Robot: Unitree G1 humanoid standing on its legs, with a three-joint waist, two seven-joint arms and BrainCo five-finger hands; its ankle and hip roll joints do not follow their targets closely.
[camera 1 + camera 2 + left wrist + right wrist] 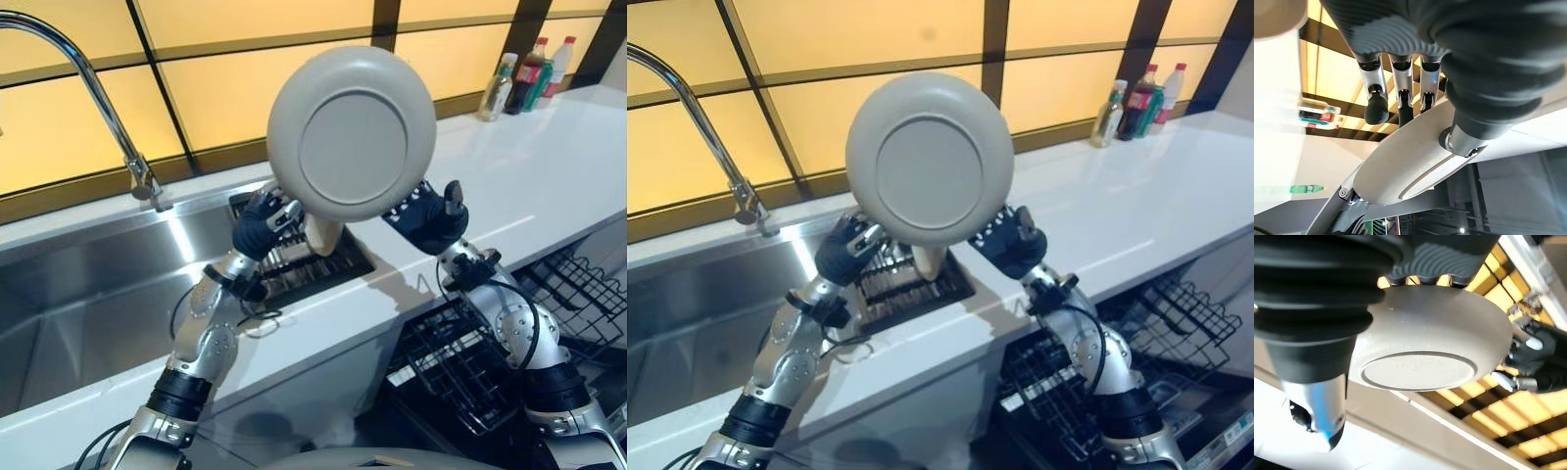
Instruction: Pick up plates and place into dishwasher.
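Over the sink (88,294), the left hand is holding the plate (351,133) upright, underside facing the camera: left hand fingers clamping its lower edge, right hand fingers spread open at its right edge, rack (460,367) sitting below right.

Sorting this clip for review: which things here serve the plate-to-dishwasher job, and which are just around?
Job:
plate, held upright above the counter
left hand and right hand, one at each side of it
dishwasher rack, open at lower right

Just around:
faucet
sink
bottles on the counter's far end
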